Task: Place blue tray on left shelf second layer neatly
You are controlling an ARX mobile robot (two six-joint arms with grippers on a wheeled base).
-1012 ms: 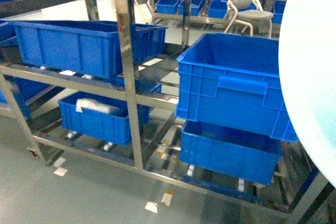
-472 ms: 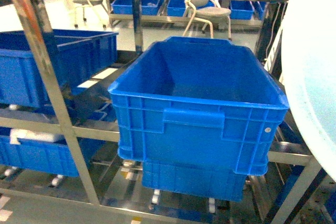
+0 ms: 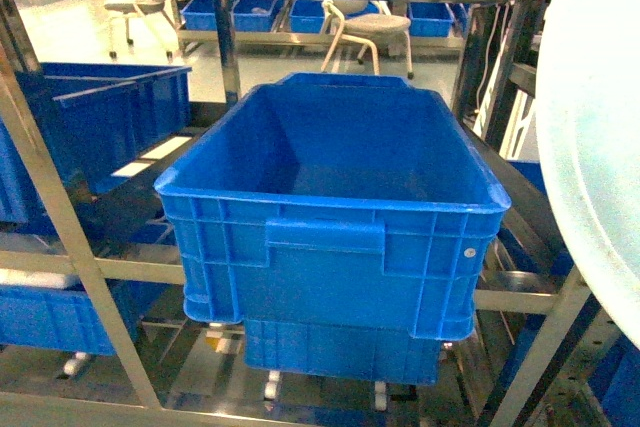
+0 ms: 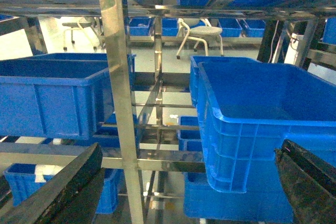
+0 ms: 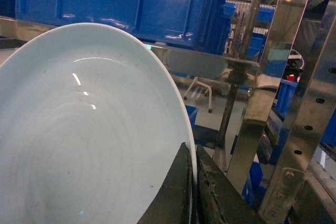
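Right gripper (image 5: 193,182) is clamped on the rim of the blue tray (image 5: 79,129); in the right wrist view the two dark fingers pinch the pale rim between them at the lower edge. The tray is held up off any surface, tilted on edge, and fills the right side of the head view (image 3: 600,147) as a large pale curve. Left gripper (image 4: 184,182) has its fingers spread wide apart with nothing between them; one dark finger shows at lower left and the other at lower right of the left wrist view. Straight ahead in the head view a deep blue crate (image 3: 330,217) sits on a tier of the steel rack (image 3: 60,227), with another crate just below it. A second large crate (image 4: 52,98) sits on the neighbouring bay to the left, past a shiny upright (image 4: 118,93). A white stool (image 3: 372,32) stands on the floor behind the rack.
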